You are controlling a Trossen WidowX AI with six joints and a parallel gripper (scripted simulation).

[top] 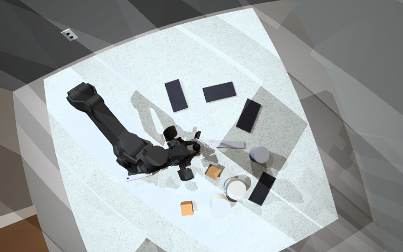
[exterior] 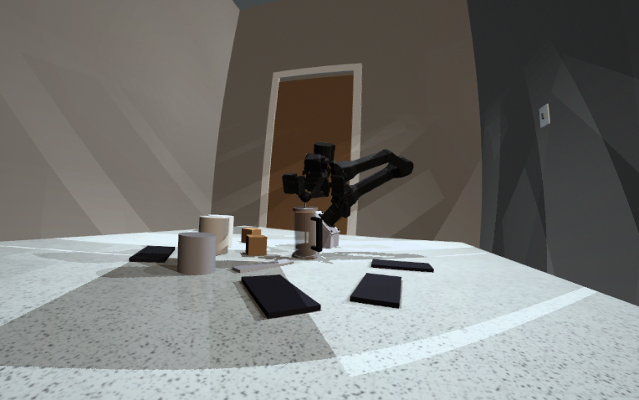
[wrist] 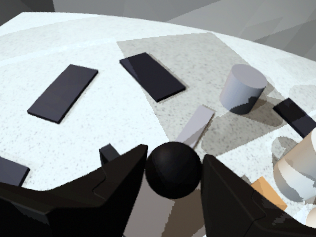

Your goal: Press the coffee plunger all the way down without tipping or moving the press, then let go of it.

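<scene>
Exterior view, left to right. A dark flat slab (exterior: 151, 253) is lying at the far left of the speckled tabletop (exterior: 471, 301). Just right of it a grey-brown cylinder (exterior: 196, 253) is standing upright, with a paler cylinder (exterior: 214, 233) behind it and two orange blocks (exterior: 255, 244) further right, near each other. A thin pale strip (exterior: 258, 267) is lying flat in front of the blocks. Nearer the camera, a large dark slab (exterior: 279, 294) is sitting flat, with two more dark slabs (exterior: 376, 289) to its right, well apart from the rest.

The coffee press (exterior: 306, 233) is standing upright near the middle of the tabletop, just right of the blocks, its black handle (exterior: 317, 233) facing right. Only a short piece of rod is showing between its lid and the plunger knob (exterior: 305, 194); whether the plunger is fully down cannot be told.

The arm (exterior: 376, 171) is reaching in from the right, in front of the brown door (exterior: 310, 122). The gripper (exterior: 305, 194) is pointing down over the press.

Wrist view: the fingers are gripping the round black knob (wrist: 173, 170), one on each side and touching it, with the pale body of the press (wrist: 156, 219) directly beneath.
</scene>
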